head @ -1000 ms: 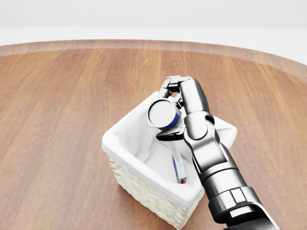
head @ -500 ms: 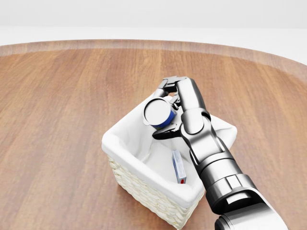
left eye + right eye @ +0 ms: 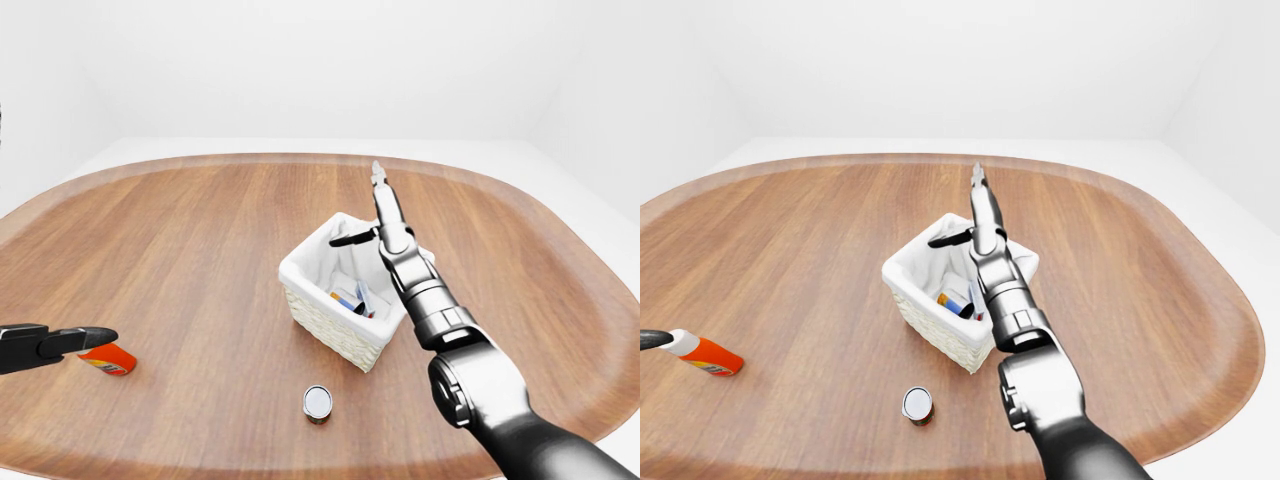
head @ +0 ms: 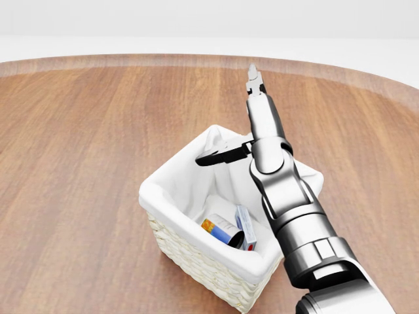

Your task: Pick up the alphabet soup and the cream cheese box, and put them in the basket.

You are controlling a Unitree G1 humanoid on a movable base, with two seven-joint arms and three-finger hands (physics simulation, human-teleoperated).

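White-lined basket (image 4: 171, 190) at centre frame holds the soup can (image 4: 222, 231) and the cheese box (image 4: 245, 227), lying side by side. Right hand (image 4: 239, 124) hangs above, fingers spread, empty. Risk: the arm clips the rim while pulling out and tips the basket.

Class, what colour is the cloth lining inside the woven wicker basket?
White; the cloth lining of the pale woven wicker basket shows best in the head view.

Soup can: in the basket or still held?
In. The can lies on its side inside the basket beside the box; right hand open above.
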